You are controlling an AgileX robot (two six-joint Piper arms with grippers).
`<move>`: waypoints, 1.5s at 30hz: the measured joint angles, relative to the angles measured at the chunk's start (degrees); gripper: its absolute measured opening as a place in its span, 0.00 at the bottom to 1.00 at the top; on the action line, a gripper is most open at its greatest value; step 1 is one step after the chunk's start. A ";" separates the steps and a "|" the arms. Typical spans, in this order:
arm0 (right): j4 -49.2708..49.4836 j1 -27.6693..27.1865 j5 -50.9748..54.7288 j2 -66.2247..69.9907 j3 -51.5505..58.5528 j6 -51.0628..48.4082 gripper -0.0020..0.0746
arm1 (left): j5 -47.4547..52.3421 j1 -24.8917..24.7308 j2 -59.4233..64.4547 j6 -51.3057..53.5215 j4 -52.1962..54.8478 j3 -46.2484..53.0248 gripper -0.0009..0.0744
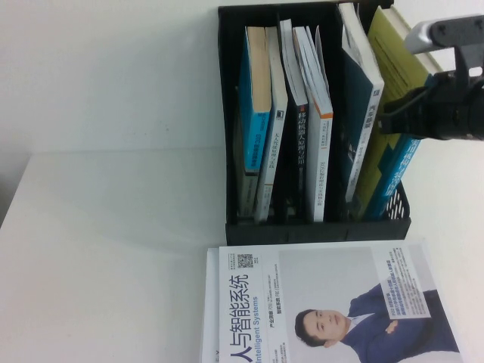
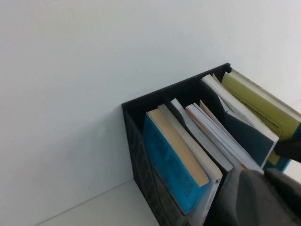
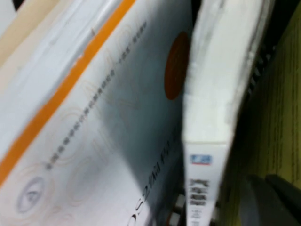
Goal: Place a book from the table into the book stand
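Already upright in the book stand: the book.
Close by for steadying, right gripper; moving high above, left gripper; neither grip tellable.

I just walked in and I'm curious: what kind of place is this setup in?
Probably an office or lab desk: a plain white tabletop, a black plastic book stand full of technical books, a bare white wall. The right tool hangs by the stand; the left tool is high above the table.

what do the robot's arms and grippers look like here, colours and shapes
Only the right arm shows in the high view: a light grey, rounded link above a bulky black wrist block, with the black right gripper reaching toward the book stand. In the left wrist view, the left gripper is only a dark grey, matte, rounded mass. No markings are visible.
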 joint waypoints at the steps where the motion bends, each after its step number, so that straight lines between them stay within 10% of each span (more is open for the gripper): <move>1: 0.00 -0.24 0.76 -0.68 0.00 0.00 0.02 | 0.46 0.00 -0.35 0.00 0.00 0.00 0.01; 19: -2.71 -2.46 8.96 -35.58 20.08 8.03 0.02 | -10.56 0.00 -33.70 -1.07 -7.08 40.37 0.01; 31: -39.71 -2.46 19.24 -55.73 29.60 47.92 0.02 | -31.60 0.00 -50.07 -6.18 -6.19 80.29 0.01; 45: -47.76 -2.54 18.40 -71.13 43.65 54.88 0.02 | -44.69 0.00 -50.07 -8.75 -6.03 91.33 0.01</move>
